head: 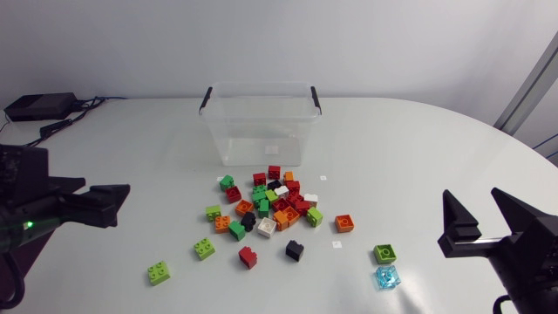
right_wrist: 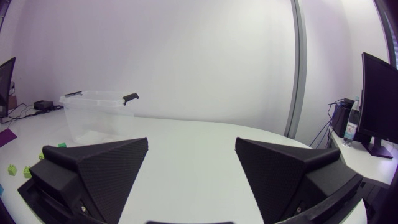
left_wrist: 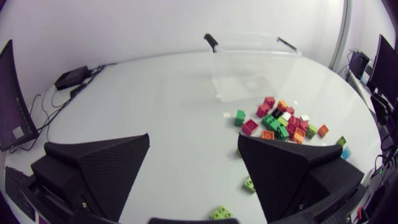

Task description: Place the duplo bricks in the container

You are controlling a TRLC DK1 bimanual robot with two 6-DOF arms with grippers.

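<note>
Toward the far side of the desk (head: 418, 166) stands the clear container (head: 260, 126), open-topped, with a black handle at each end. Every brick that shows lies on the desk outside it. Just in front of the container's near wall the duplo bricks (head: 272, 205) lie in a loose heap of red, green, orange, white and black pieces. The red brick (head: 274, 172) at the heap's far edge is nearest the container, though apart from it. Farther from the container than the heap lie a few strays. A black brick (head: 295, 251), a second red one (head: 248, 257) and a green brick (head: 204, 249) are among them. A lime brick (head: 158, 273) lies farthest out on the container's left. On the container's right are an orange brick (head: 345, 223), a green-topped brick (head: 385, 254) and a pale blue see-through brick (head: 387, 277). The left gripper (left_wrist: 193, 140) hangs well to the left of the container and nearer than it. Its fingers (left_wrist: 106, 168) stand wide apart with only bare desk between them, and the container lies ahead of them. The right gripper (head: 471, 194) sits well to the right of the container, just beyond the pale blue brick. Its fingers (right_wrist: 99, 168) are likewise spread and hold nothing, with the container far ahead.
</note>
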